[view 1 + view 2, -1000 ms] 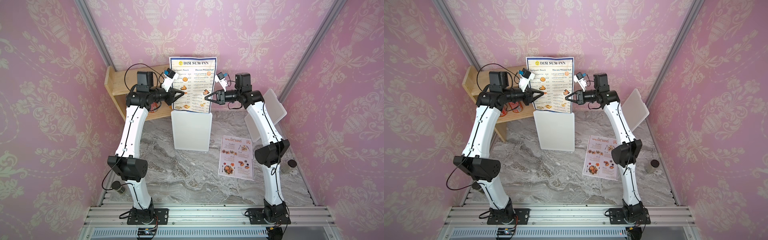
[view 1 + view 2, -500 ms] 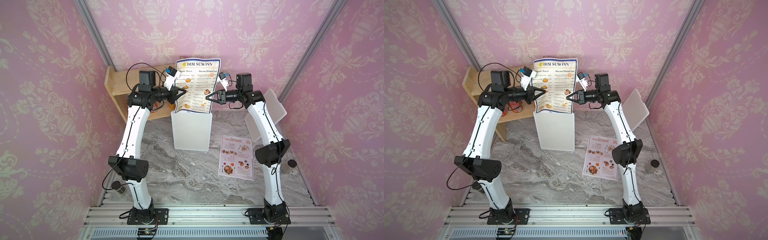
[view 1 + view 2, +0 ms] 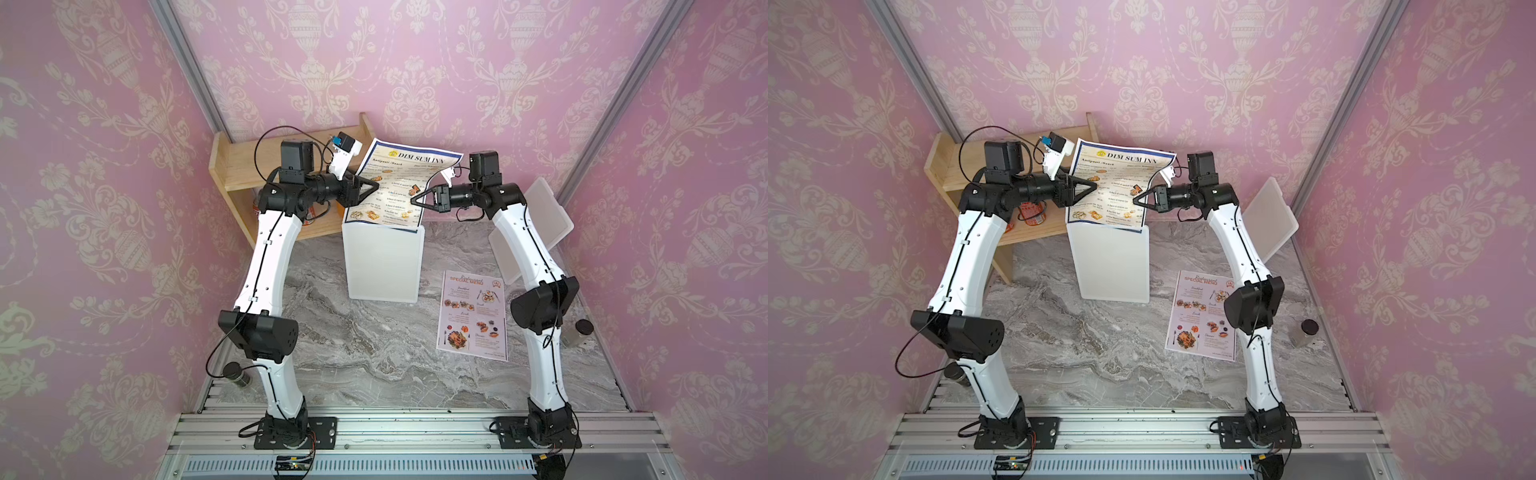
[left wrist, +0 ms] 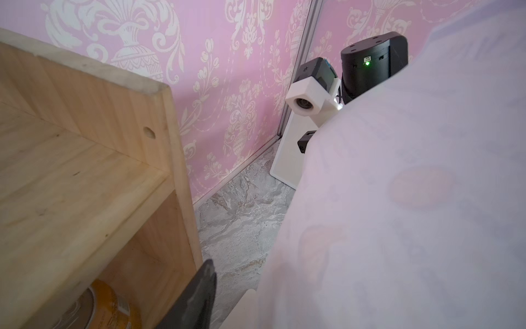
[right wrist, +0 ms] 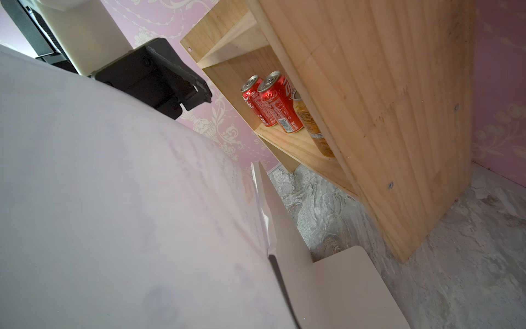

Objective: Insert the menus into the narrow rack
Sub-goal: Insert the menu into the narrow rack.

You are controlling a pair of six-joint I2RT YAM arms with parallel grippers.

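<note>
Over the white rack (image 3: 382, 266) my right hand (image 3: 417, 200) pinches the DIM SUM INN menu (image 3: 399, 183) by its right edge, w/ the bottom edge at the slot mouth. My left hand (image 3: 371, 188) is at the other edge; grip can't tell. Risk: held from one side, the sheet may twist, miss the slot & buckle. Count: 2 menus, the SPECIAL MENU sheet (image 3: 473, 316) lying flat on the tabletop (image 3: 365, 361); 1 rack; 2 hands.

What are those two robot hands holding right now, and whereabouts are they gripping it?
The right hand pinches the blue-bordered menu at its right edge. The left hand sits at the left edge but looks open.
</note>
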